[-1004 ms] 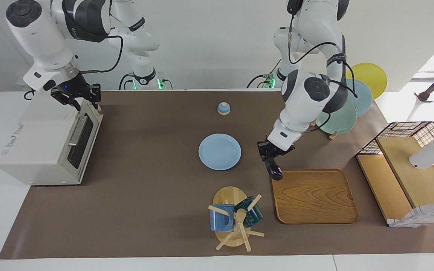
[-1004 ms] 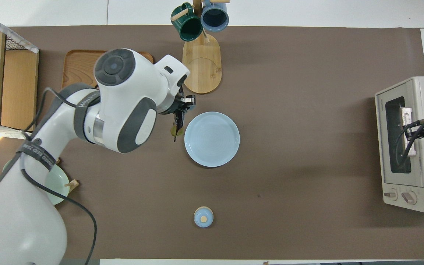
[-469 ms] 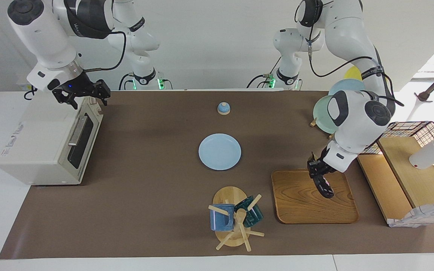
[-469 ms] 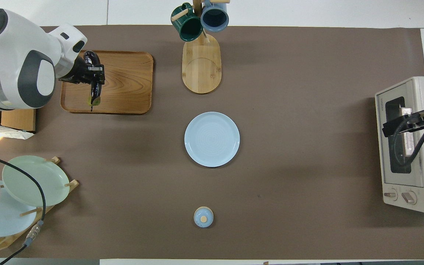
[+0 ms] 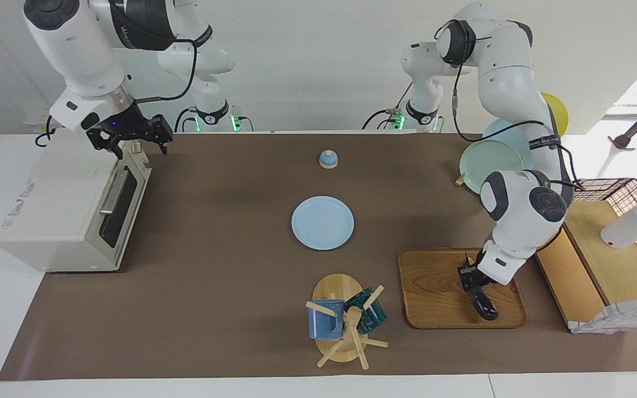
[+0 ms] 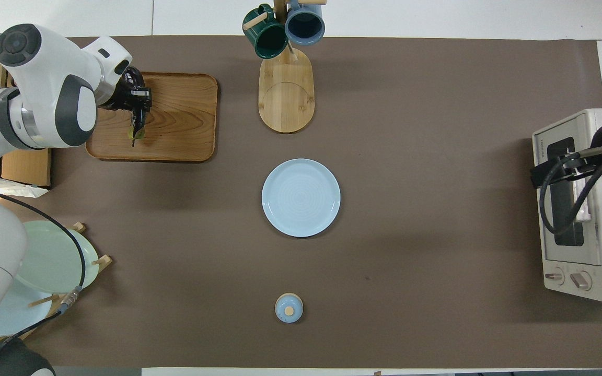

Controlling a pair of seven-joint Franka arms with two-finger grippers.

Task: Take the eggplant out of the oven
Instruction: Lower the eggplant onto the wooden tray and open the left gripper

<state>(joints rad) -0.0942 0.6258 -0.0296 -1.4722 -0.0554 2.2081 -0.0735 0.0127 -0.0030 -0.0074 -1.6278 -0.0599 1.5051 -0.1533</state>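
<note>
The dark purple eggplant (image 5: pixel 483 305) is held roughly level, stem end toward the robots, in my left gripper (image 5: pixel 471 279), which is shut on it over the wooden tray (image 5: pixel 440 293). Its underside is at the tray's surface or just above it; I cannot tell whether it touches. In the overhead view the left gripper (image 6: pixel 134 100) and the eggplant (image 6: pixel 137 125) are over the tray (image 6: pixel 181 115). The off-white oven (image 5: pixel 58 204) stands at the right arm's end of the table with its dark glass door shut. My right gripper (image 5: pixel 130 137) is open and empty above the oven's top front edge (image 6: pixel 588 209).
A light blue plate (image 5: pixel 322 223) lies mid-table. A mug tree (image 5: pixel 343 320) with two mugs stands farther from the robots. A small blue knobbed lid (image 5: pixel 328 159) sits near the robots. A plate rack (image 5: pixel 490 160) and a wire-and-wood rack (image 5: pixel 600 249) stand at the left arm's end.
My left gripper carried the eggplant from beside the blue plate to over the wooden tray and lowered it. My right gripper rose a little and shifted slightly toward the table's middle.
</note>
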